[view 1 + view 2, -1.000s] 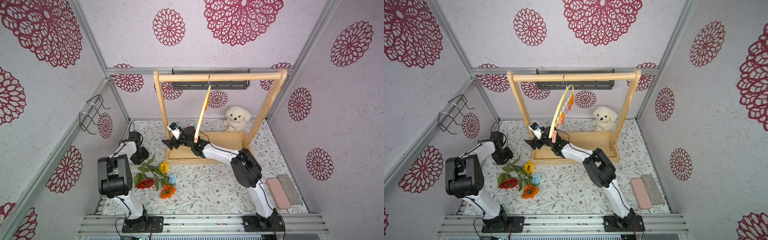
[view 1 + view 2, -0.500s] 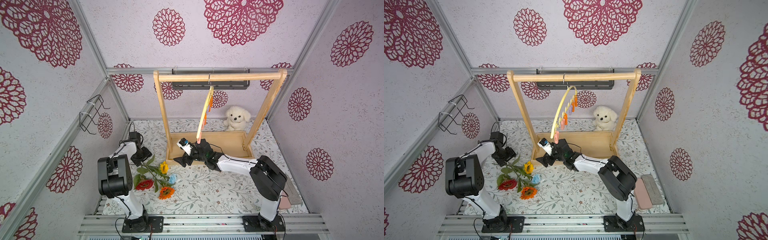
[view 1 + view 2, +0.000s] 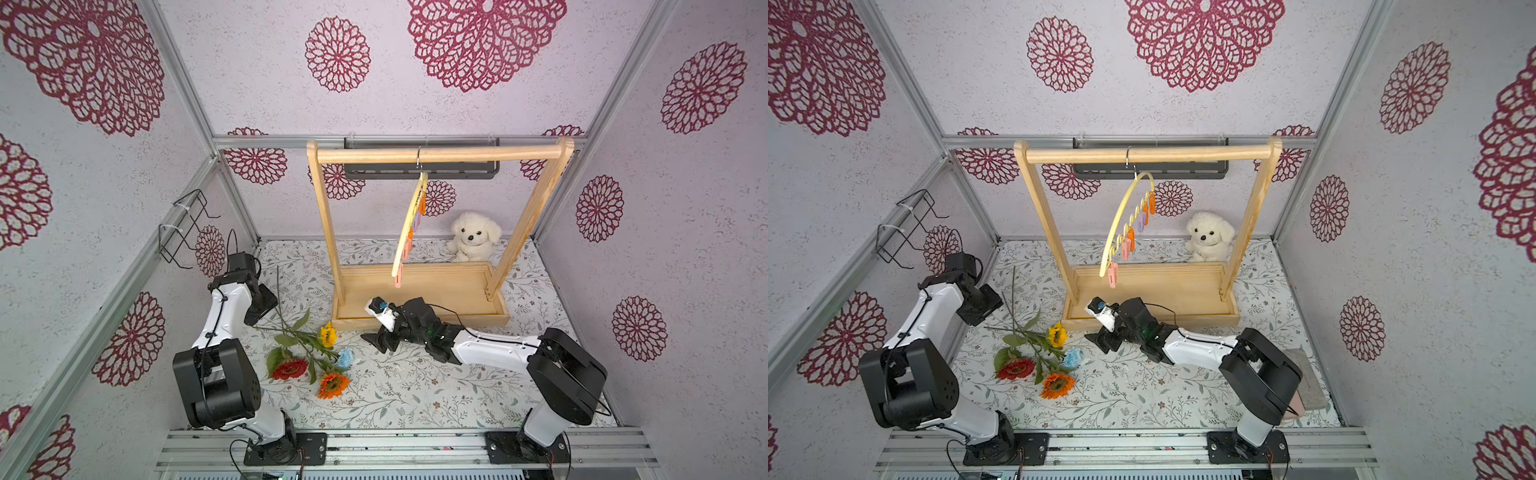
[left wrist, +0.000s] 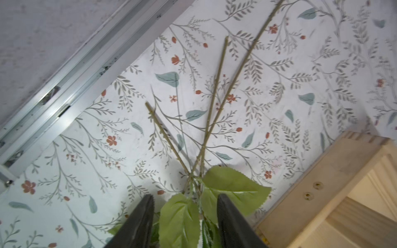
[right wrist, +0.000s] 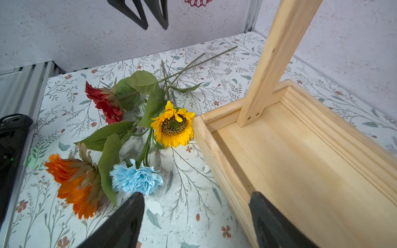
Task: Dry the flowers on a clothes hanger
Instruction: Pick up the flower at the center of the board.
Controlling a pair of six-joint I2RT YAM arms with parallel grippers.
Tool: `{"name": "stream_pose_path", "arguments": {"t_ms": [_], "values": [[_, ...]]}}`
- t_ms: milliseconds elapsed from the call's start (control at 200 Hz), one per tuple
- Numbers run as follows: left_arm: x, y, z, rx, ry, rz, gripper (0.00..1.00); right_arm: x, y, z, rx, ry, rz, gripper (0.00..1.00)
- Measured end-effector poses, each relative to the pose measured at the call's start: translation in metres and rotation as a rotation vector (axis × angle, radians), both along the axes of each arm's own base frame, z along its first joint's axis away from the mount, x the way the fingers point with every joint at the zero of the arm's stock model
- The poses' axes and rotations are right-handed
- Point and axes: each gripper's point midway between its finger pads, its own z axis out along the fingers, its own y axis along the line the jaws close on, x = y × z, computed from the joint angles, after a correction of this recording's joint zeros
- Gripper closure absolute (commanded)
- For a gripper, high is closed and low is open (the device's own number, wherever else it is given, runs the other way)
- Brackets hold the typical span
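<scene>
Four long-stemmed artificial flowers point(image 3: 309, 347) lay on the leaf-patterned tabletop point(image 3: 415, 386), stems running toward the nearer left gripper point(image 4: 184, 197), its fingers spread above the leaves. The right gripper point(image 5: 196, 195), likewise spread, faced the blooms.

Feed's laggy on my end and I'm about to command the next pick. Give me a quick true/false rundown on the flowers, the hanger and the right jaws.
1. All four flowers lie on the table. True.
2. One flower is clipped to the hanger. False: its pins hold nothing.
3. The hanger hangs by its hook from the rack top bar. True.
4. The right gripper grips the sunflower. False: its jaws stand open and empty, short of the blooms, by the rack's base.
5. The plush dog sits inside the rack's base tray. False: it sits on the table behind the rack.
</scene>
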Motion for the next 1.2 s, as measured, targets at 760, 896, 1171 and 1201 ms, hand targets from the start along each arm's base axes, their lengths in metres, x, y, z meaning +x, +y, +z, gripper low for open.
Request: {"name": "stream_pose_path", "arguments": {"t_ms": [760, 896, 1171, 1201], "values": [[0.046, 0.029, -0.107, -0.088, 0.145, 0.082, 0.67, -0.005, -0.037, -0.001, -0.043, -0.036, -0.092, 0.17], [0.049, 0.03, -0.108, -0.089, 0.136, 0.085, 0.86, -0.005, -0.037, -0.001, -0.041, -0.037, -0.093, 0.17], [0.051, 0.028, -0.107, -0.1, 0.124, 0.08, 1.0, -0.004, -0.037, 0.0, -0.041, -0.038, -0.096, 0.17], [0.051, 0.026, -0.107, -0.108, 0.119, 0.081, 1.0, -0.004, -0.037, 0.0, -0.041, -0.038, -0.096, 0.17]]}}
